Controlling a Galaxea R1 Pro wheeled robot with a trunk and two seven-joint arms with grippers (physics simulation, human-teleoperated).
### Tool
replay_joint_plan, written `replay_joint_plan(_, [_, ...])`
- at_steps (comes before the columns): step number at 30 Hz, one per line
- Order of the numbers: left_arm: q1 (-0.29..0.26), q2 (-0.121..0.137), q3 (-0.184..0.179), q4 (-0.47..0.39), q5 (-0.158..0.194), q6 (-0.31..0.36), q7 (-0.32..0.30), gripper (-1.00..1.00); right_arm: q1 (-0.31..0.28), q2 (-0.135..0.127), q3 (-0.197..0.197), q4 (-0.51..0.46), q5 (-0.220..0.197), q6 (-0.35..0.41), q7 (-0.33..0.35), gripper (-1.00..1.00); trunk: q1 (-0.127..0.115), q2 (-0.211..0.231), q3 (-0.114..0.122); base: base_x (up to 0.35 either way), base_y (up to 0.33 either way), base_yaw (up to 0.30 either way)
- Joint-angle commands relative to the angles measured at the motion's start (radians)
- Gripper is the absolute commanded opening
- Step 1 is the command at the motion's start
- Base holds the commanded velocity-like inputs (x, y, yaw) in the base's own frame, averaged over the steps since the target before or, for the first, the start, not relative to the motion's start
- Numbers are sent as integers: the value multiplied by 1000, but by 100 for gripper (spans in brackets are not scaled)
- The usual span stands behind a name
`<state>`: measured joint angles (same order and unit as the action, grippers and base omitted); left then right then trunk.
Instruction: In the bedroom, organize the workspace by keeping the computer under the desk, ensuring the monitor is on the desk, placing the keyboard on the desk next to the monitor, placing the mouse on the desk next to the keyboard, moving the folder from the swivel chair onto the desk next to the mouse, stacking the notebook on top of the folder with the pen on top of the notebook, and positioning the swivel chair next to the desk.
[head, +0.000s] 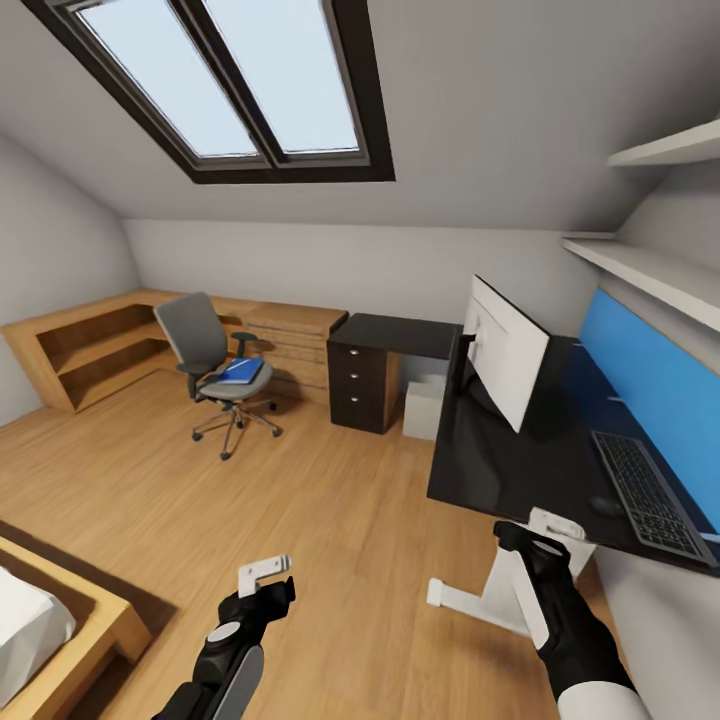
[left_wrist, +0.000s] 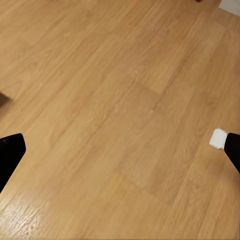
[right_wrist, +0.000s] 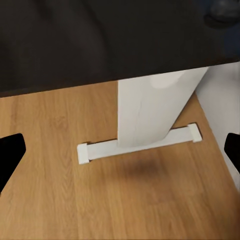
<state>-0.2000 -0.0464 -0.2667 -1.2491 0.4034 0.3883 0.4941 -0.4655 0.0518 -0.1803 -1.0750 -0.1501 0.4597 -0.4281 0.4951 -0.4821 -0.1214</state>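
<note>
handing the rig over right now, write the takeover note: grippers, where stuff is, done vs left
Left gripper: open, empty, over bare floor.
Right gripper: open, empty, at the desk's near edge.
On the desk: monitor, keyboard, and a dark shape beside the keyboard, probably the mouse.
A white box, likely the computer, sits under the desk.
Swivel chair stands across the room with the blue folder on its seat.
Left: bring the folder to the desk beside the mouse, stack notebook and pen, move the chair next to the desk.
</note>
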Motion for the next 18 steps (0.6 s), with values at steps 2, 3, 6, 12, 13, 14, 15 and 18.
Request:
replay_joint_plan(2, [-1, 0, -2, -1, 9, 3, 9, 100, -1, 0, -2, -2, -10, 2, -11, 100, 1, -2, -2, 235, 0, -76])
replay_joint_plan(3, [-1, 0, -2, -1, 9, 3, 9, 100, -1, -1, -2, -2, -10, 2, -13, 100, 1, -2, -2, 233, 0, -149])
replay_joint_plan(6, [-1, 0, -2, 0, 10, 3, 9, 100, -1, -2, -2, -2, -9, 2, -16, 100, 1, -2, 0, 216, 0, -213])
replay_joint_plan(12, [-1, 0, -2, 10, 9, 4, 9, 100, -1, -9, -3, -2, -9, 2, -18, 100, 1, -2, 0, 72, 0, -247])
replay_joint_plan(13, [-1, 0, -3, 11, 9, 3, 9, 100, -1, -12, -3, -2, -9, 2, -18, 100, 1, -2, 0, 14, 0, -255])
replay_joint_plan(14, [-1, 0, -3, 11, 9, 4, 9, 100, -1, -14, -3, -2, -9, 2, -17, 100, 1, -2, 0, 12, 0, -255])
replay_joint_plan(15, [-1, 0, -3, 12, 9, 4, 9, 100, -1, -17, -3, -2, -9, 2, -17, 100, 1, -2, 0, 9, 0, -256])
replay_joint_plan(18, [-1, -1, -3, 13, 10, 3, 9, 100, -1, -26, -3, -2, -9, 2, -17, 100, 1, -2, 0, 5, 0, -257])
